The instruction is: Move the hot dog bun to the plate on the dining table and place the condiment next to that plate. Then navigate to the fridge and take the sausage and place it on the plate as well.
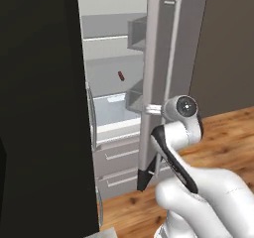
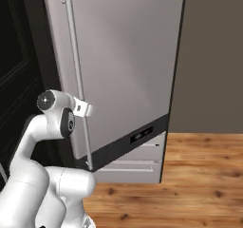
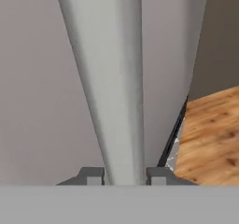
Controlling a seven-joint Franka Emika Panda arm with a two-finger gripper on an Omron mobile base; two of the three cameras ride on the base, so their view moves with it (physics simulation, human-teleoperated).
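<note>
The fridge stands with its door swung open, showing a pale grey inside with shelves and drawers. A tiny dark red sausage lies on a middle shelf. My gripper is shut on the door's long white handle, about halfway up its length. From the right base, the gripper clasps the handle from the door's front. In the hand view the handle runs up between the gripper's two dark fingertips. The hot dog bun, plate, condiment and dining table are out of view.
Door bins line the inner side of the open door. Drawers fill the fridge's lower part. A wooden floor spreads in front and to the right, with a grey-brown wall beside the fridge.
</note>
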